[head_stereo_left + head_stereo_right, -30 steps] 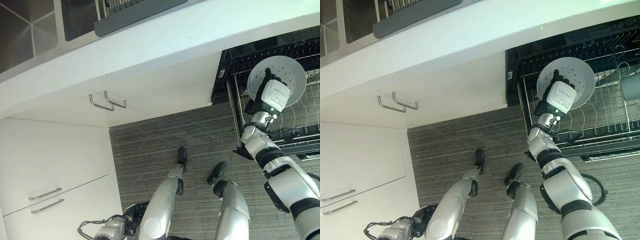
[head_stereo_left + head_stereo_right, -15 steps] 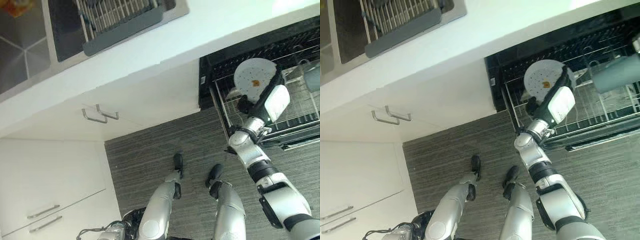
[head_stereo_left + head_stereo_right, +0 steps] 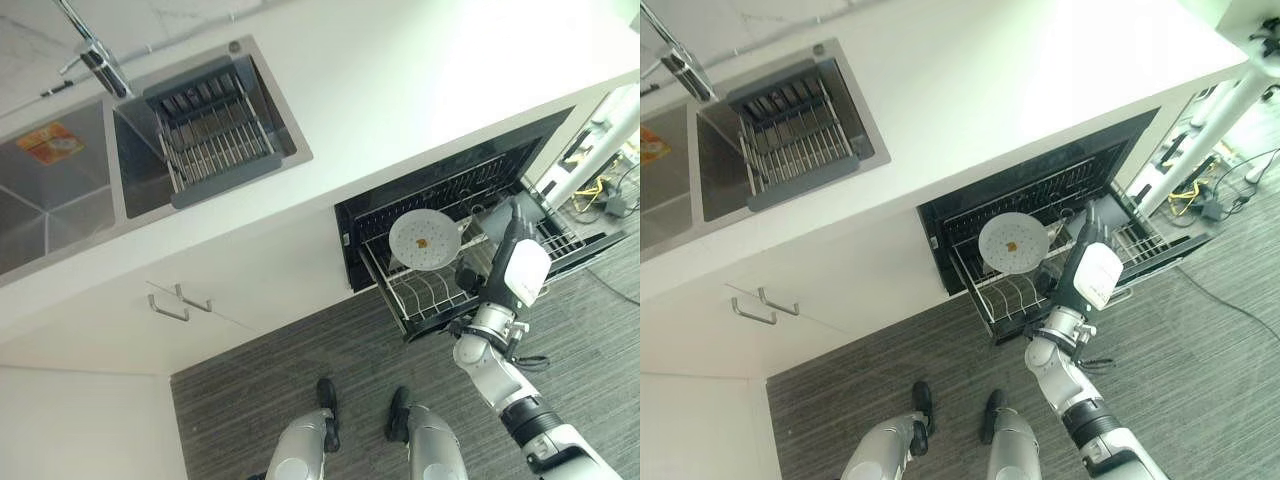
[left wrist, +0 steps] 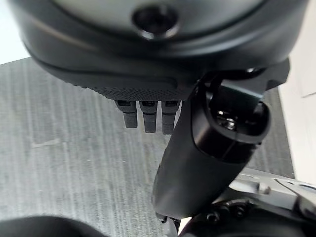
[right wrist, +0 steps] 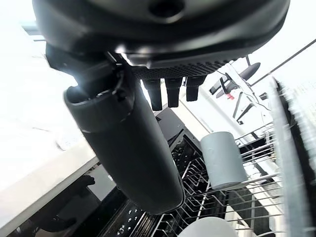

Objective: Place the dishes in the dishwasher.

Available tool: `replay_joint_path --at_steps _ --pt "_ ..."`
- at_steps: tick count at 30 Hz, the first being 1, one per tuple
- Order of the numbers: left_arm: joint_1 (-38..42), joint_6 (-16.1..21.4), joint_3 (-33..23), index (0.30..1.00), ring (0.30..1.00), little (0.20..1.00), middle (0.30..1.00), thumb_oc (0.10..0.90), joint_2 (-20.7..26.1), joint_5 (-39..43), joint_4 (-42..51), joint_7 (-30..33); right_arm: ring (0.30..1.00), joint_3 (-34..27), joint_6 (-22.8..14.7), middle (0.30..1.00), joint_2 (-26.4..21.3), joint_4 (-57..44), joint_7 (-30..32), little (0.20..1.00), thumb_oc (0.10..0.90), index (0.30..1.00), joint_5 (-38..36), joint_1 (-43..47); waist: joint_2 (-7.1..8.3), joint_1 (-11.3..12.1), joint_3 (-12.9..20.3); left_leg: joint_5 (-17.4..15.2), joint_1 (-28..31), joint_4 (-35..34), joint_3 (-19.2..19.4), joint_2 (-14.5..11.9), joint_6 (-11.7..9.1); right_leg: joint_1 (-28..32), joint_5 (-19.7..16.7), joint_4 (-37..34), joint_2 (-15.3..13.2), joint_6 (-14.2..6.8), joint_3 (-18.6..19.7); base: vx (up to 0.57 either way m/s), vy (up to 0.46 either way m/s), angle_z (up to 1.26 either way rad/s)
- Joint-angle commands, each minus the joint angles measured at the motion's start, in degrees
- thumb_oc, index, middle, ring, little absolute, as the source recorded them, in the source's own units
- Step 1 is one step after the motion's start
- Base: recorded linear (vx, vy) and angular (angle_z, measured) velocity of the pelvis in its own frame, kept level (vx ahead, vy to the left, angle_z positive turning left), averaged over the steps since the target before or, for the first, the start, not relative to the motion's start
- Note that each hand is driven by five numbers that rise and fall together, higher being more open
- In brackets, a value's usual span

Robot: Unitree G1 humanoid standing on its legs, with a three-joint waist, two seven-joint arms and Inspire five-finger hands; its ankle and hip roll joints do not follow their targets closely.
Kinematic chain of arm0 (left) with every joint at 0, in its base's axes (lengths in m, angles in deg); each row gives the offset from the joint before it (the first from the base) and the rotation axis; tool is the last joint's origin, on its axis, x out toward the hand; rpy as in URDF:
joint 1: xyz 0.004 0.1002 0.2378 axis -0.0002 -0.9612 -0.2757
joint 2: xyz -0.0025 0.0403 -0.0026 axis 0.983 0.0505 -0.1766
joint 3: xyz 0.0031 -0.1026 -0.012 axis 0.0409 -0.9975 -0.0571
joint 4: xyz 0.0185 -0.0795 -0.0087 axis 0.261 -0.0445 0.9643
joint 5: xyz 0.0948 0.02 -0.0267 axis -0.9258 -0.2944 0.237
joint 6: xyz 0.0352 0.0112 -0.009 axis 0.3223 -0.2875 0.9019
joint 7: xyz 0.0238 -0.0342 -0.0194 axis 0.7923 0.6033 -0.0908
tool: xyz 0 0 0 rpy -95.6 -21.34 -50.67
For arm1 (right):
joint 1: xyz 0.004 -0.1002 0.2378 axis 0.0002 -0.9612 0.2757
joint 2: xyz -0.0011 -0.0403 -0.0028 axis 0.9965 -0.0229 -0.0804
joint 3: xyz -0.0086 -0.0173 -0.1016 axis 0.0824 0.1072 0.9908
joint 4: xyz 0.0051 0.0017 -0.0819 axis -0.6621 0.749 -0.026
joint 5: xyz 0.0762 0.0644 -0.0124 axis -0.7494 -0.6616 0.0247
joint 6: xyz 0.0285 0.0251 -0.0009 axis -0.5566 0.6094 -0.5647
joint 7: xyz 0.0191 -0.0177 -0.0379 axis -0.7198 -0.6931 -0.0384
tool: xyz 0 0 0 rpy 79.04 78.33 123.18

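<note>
Smooth, matt white on the worktop. Brushed, dull-sheened metal on the sink; matt grey plastic and thin metal bars on the drying rack inside it. Thin, shiny wire on the dishwasher rack. Smooth pale grey, speckled, on the plate. Matt grey on the cup. Ribbed grey carpet on the floor.

1. The plate now lies in the pulled-out dishwasher rack; a second ago it was up in the right hand.
2. The right hand sits just beside the plate, fingers seemingly straight and off it.
3. The head camera has swung, bringing the sink into sight.
</note>
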State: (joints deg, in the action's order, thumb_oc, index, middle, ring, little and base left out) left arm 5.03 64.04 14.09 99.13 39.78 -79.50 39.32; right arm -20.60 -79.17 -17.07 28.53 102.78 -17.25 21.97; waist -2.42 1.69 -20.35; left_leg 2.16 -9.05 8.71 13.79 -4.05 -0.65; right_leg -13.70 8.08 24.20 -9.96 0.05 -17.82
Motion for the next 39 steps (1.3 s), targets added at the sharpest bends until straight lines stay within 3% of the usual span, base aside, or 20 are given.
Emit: replay_joint_path --at_steps 1,5,6,8,11,13,15,18,20,26,28,31,36,39 --pt "-0.1 1.9 -0.1 0.900 0.900 0.900 0.900 0.800 -2.6 -2.9 -0.1 -1.1 0.900 -1.9 -9.9 0.900 -2.5 -11.4 0.0 0.900 0.800 0.900 0.4 2.5 1.22 -0.6 2.9 -10.9 0.9 8.5 -0.6 -1.4 -1.5 6.6 -1.4 -7.0 -1.5 -6.7 1.5 0.00 -0.031 -0.04" --pt "-0.6 2.1 -0.8 0.900 0.900 0.900 0.900 0.800 -2.8 -4.3 -0.7 -0.9 0.900 -4.0 -18.3 0.900 -2.1 -16.6 -4.0 0.900 0.800 0.900 -7.0 0.1 1.77 -1.1 5.2 -11.4 2.2 8.5 -0.2 -1.8 -1.5 7.8 -1.1 -7.0 -1.4 -6.9 1.6 0.00 -0.017 -0.01" --pt "-0.8 2.1 -1.2 0.900 0.900 0.900 0.900 0.800 -2.7 -5.1 -1.0 -0.9 0.900 -5.9 -22.0 0.900 -1.9 -19.9 -3.3 0.900 0.800 0.900 -8.8 -1.1 1.95 -1.6 6.2 -11.6 2.7 8.5 0.0 -2.1 -1.6 8.3 -1.0 -7.0 -1.2 -7.0 1.8 0.00 -0.031 -0.01" --pt "-1.2 2.4 -1.5 0.900 0.900 0.900 0.900 0.800 -2.9 -6.5 -1.4 -0.8 0.900 -9.0 -24.5 0.900 -1.7 -22.9 -3.5 0.900 0.800 0.900 -11.0 -3.7 2.06 -2.3 7.3 -12.0 3.2 8.5 0.4 -2.3 -1.6 8.8 -0.7 -7.0 -1.1 -7.1 2.2 0.00 0.000 0.00" --pt "-1.6 2.7 -2.2 0.900 0.900 0.900 0.900 0.800 -2.4 -8.7 -2.5 -1.3 0.900 -15.9 -29.4 0.900 -2.4 -24.8 1.1 0.900 0.800 0.900 -13.7 -7.7 2.23 -4.0 9.1 -12.7 4.1 8.5 1.5 -2.9 -1.7 9.4 0.0 -7.0 -0.7 -7.3 2.7 -0.01 -0.042 -0.22" --pt "-1.6 2.5 -2.3 0.900 0.900 0.900 0.900 0.800 -2.1 -9.0 -2.6 -1.7 0.900 -18.0 -29.2 0.900 -2.7 -24.2 2.4 0.900 0.800 0.900 -14.1 -8.9 2.25 -4.5 9.5 -12.8 4.3 8.5 1.8 -3.0 -1.8 9.5 0.1 -7.0 -0.5 -7.3 2.9 0.01 -0.040 -0.20" --pt "-1.8 2.4 -2.0 0.900 0.900 0.900 0.900 0.800 -1.3 -9.1 -2.8 -2.4 0.900 -25.8 -30.8 0.900 -2.0 -16.2 4.4 0.900 0.800 0.900 -22.1 -12.3 2.24 -5.9 10.5 -12.9 4.7 8.5 2.2 -3.3 -1.9 9.8 0.7 -7.0 0.0 -7.3 3.3 0.04 -0.084 -0.17" --pt "-1.8 2.5 -1.6 0.900 0.900 0.900 0.900 0.800 -0.8 -10.2 -2.6 -2.2 0.900 -29.9 -29.3 0.900 -1.2 -11.5 5.9 0.900 0.800 0.900 -24.6 -14.1 2.18 -6.4 10.6 -13.0 4.9 8.5 2.4 -3.3 -2.0 9.8 0.7 -7.0 0.2 -7.3 3.6 0.04 -0.047 -0.06" --pt "-1.3 1.5 -0.4 0.900 0.900 0.900 0.900 0.800 0.0 -8.5 -2.6 -2.1 0.900 -34.5 -31.5 0.900 -1.1 -3.4 -0.2 0.900 0.800 0.900 -34.7 -15.0 1.90 -6.6 10.5 -13.4 5.4 8.5 2.5 -3.0 -1.8 10.3 0.9 -7.0 0.2 -7.1 3.3 0.07 -0.038 -0.05" --pt "0.0 1.8 1.4 0.900 0.900 0.900 0.900 0.800 0.5 -7.8 -3.0 -1.7 0.900 -33.9 -33.3 0.900 1.3 8.2 -12.1 0.900 0.800 0.900 -50.2 -14.3 1.67 -5.8 9.8 -13.7 5.9 8.5 2.0 -2.6 -1.2 11.9 1.6 -7.0 0.4 -6.1 1.9 0.05 -0.001 0.03" --pt "0.5 1.7 2.0 0.900 0.900 0.900 0.900 0.800 0.6 -7.5 -3.0 -1.5 0.900 -33.4 -32.5 0.900 1.8 11.3 -14.0 0.900 0.800 0.900 -52.1 -13.8 1.51 -5.5 9.4 -13.6 6.0 8.5 1.6 -2.3 -1.0 12.6 1.8 -7.0 0.6 -5.7 1.3 0.07 0.017 0.19" --pt "3.8 2.6 4.7 0.900 0.900 0.900 0.900 0.800 0.7 -4.3 -2.6 -1.0 0.900 -30.6 -31.8 0.900 2.2 18.5 -17.8 0.900 0.800 0.900 -56.8 -9.1 -0.50 -4.1 6.6 -12.4 3.8 8.5 -0.9 -1.3 -0.2 12.2 1.7 -7.0 1.6 -3.8 -0.7 -0.02 0.080 0.30" --pt "6.2 3.5 5.6 0.900 0.900 0.900 0.900 0.800 0.2 -0.9 -2.4 -0.9 0.900 -28.7 -30.4 0.900 2.3 23.9 -22.5 0.900 0.800 0.900 -60.5 -4.7 -2.15 -3.1 3.7 -11.2 2.3 8.5 -2.6 -0.6 0.1 11.5 1.4 -7.0 2.3 -2.8 -1.9 -0.03 0.042 0.25" --pt "7.1 8.2 5.5 0.900 0.900 0.900 0.900 0.800 -1.5 3.5 -0.4 -1.3 0.900 -28.2 -26.4 0.900 3.1 28.3 -28.3 0.900 0.800 0.900 -68.5 -1.5 -3.99 -1.8 0.8 -10.0 1.0 8.5 -4.0 0.9 0.1 9.8 2.6 -4.0 2.1 -1.6 -2.2 0.05 0.101 0.30"
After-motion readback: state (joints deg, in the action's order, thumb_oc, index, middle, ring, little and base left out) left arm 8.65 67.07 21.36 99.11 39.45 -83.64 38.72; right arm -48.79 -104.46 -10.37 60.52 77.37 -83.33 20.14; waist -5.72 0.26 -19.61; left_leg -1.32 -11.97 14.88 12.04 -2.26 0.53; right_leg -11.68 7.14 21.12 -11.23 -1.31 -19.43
